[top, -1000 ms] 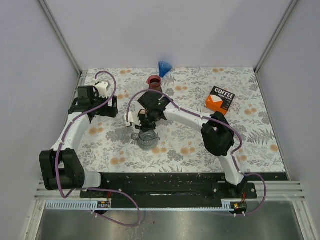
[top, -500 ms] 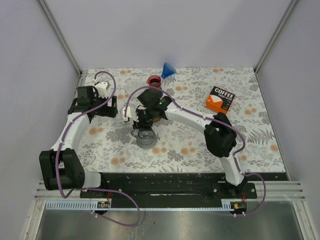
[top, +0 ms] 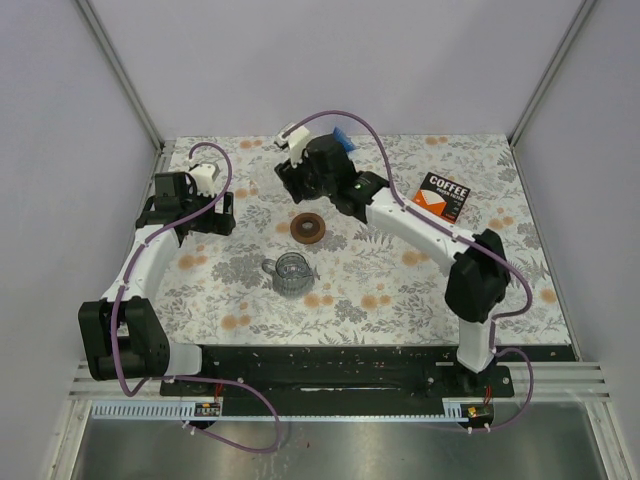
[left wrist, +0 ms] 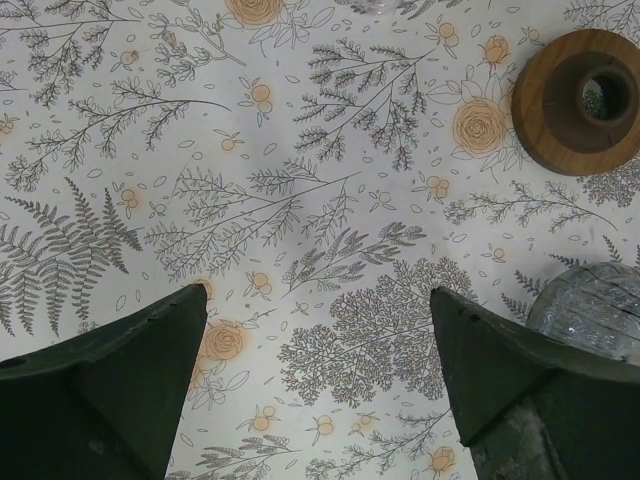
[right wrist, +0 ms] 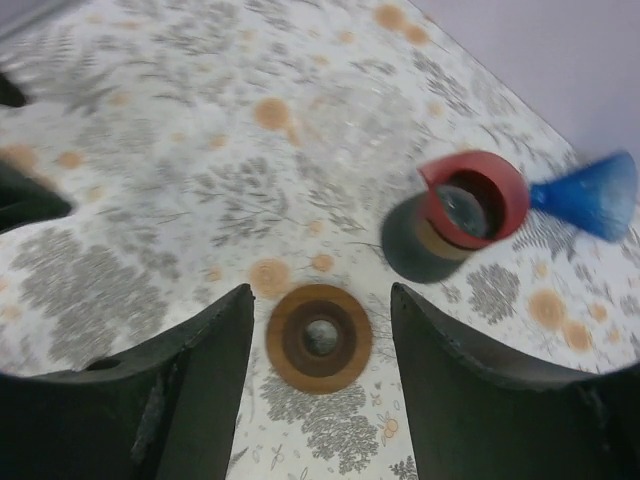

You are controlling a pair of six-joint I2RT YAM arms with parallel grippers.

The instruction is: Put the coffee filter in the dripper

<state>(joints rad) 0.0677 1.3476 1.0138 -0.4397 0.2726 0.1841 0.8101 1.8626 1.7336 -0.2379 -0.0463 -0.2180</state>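
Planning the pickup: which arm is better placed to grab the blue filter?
Right. The right end effector hangs open near the back, blue filter and red dripper in its wrist view; the left end effector sits off at the left side.

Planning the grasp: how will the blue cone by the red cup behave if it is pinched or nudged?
The blue cone looks thin-walled, so it is probably light and may crumple under a firm pinch. It appears to lie on its side, so it would likely roll in an arc if nudged.
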